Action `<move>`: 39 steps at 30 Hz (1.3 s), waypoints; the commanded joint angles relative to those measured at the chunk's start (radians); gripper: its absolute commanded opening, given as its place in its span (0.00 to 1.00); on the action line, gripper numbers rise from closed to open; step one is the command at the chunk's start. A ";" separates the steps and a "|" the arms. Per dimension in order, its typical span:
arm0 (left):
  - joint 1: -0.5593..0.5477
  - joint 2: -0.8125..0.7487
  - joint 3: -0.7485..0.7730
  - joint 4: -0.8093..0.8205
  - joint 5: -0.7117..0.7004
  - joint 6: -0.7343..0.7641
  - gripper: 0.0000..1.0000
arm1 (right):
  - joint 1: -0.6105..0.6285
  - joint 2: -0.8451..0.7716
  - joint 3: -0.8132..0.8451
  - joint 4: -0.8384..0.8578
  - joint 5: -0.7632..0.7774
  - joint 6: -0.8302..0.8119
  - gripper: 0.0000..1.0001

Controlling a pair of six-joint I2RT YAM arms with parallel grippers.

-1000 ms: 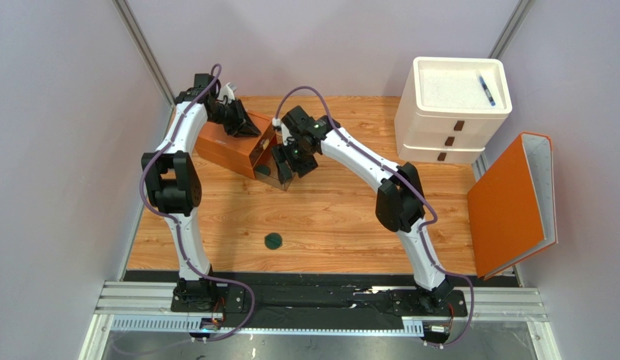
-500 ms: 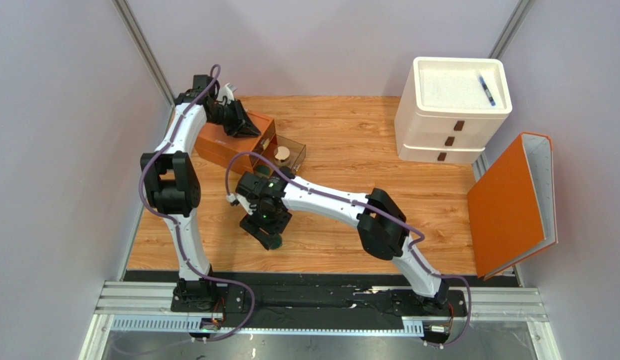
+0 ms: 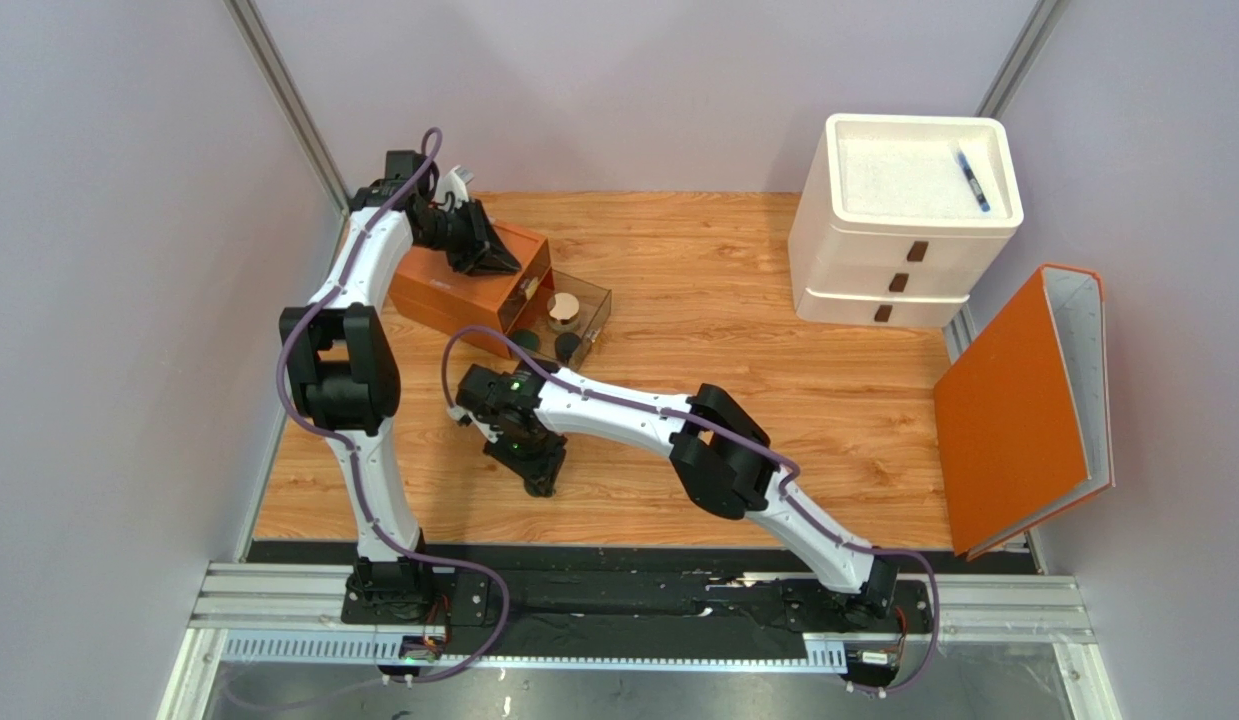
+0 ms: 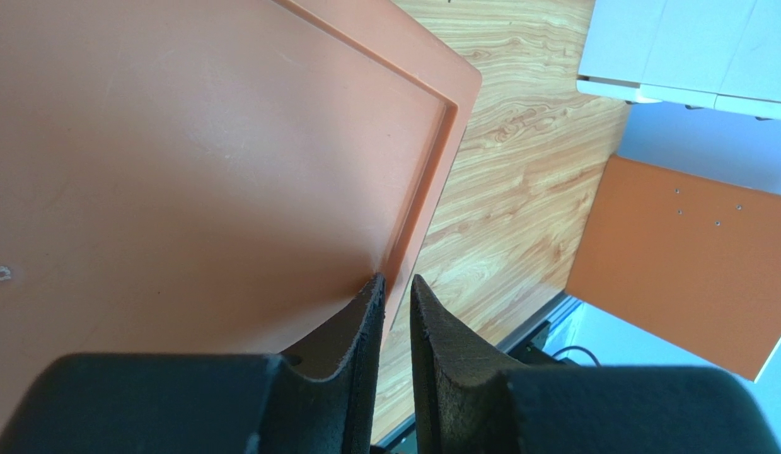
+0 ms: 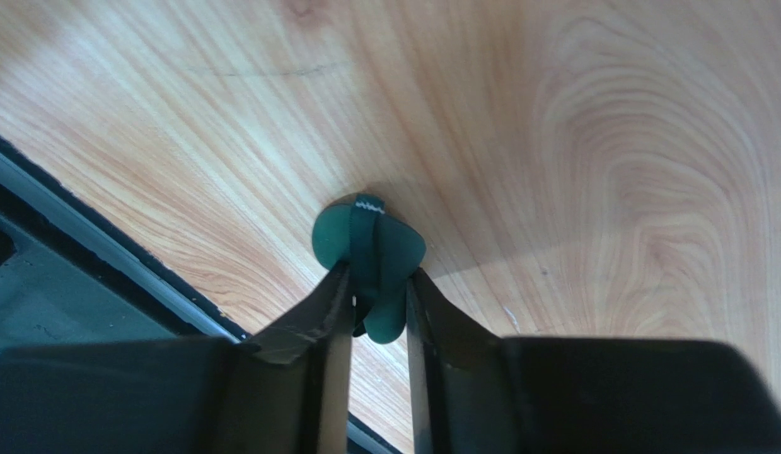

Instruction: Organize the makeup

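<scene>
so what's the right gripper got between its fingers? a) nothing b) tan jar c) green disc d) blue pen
c: the right wrist view shows the right gripper pinching the green disc from both sides.

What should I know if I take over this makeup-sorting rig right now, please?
Left hand: shut on the rim of the orange plastic drawer box, apparently steadying it.
Right hand: shut on a dark-green flat disc, low over the wooden table, near side.
Done: the box's clear pulled-out drawer holds a round tan jar and two dark round pieces.
Left: carry the disc to the drawer, release it, then probably push the drawer shut.
</scene>
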 commanded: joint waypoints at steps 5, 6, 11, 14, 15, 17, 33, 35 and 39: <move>-0.007 0.021 -0.042 -0.099 -0.092 0.065 0.25 | 0.000 0.022 -0.014 0.004 0.122 -0.018 0.04; -0.007 0.022 -0.041 -0.099 -0.089 0.065 0.25 | -0.007 -0.002 -0.023 0.004 0.132 -0.021 0.04; -0.007 0.021 -0.036 -0.098 -0.089 0.062 0.25 | -0.062 -0.100 -0.054 0.004 0.167 -0.015 0.00; -0.007 0.022 -0.026 -0.093 -0.087 0.054 0.25 | -0.127 -0.162 -0.040 0.015 0.183 -0.010 0.00; -0.007 0.022 -0.019 -0.092 -0.090 0.052 0.25 | -0.144 -0.174 -0.034 0.019 0.175 -0.009 0.00; -0.006 0.024 -0.012 -0.090 -0.090 0.046 0.25 | -0.179 -0.203 -0.012 0.047 0.161 0.010 0.00; -0.007 0.027 0.034 -0.053 -0.090 -0.012 0.25 | -0.438 -0.027 0.318 0.170 -0.135 0.226 0.06; -0.007 0.027 0.036 -0.058 -0.097 -0.011 0.25 | -0.444 -0.016 0.319 0.179 -0.156 0.238 0.11; -0.007 0.027 0.040 -0.069 -0.106 -0.003 0.25 | -0.458 0.002 0.316 0.196 -0.227 0.269 0.51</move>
